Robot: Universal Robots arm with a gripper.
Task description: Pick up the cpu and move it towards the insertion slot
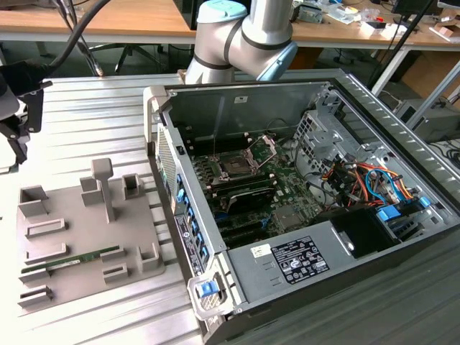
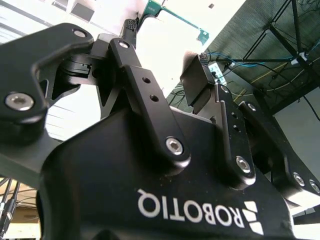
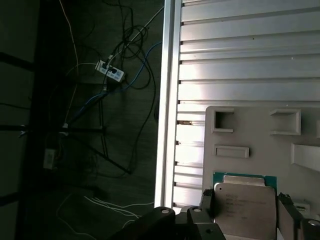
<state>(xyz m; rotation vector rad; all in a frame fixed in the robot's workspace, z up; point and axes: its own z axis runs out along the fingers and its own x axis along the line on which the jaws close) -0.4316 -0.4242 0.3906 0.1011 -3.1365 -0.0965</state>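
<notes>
Both fingers (image 3: 207, 201) clamped on cpu (image 3: 245, 206), one at each edge; grey holder tray (image 3: 255, 135) beneath. Open computer case (image 1: 215, 108) holds insertion slot (image 1: 234, 167), well apart from fingers.

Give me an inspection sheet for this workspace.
Surface: ribbed silver metal table, carrying an open computer case.
Job's things: square silver-lidded cpu in the gripper; dark silver-framed insertion slot empty, bracket open.
Clutter: grey moulded tray holding a long green memory stick.
Grippers: black two-finger gripper shut on the cpu, above the tray.
Cables: coloured wires inside the case; loose leads on the floor.
Surroundings: wooden desks.
</notes>
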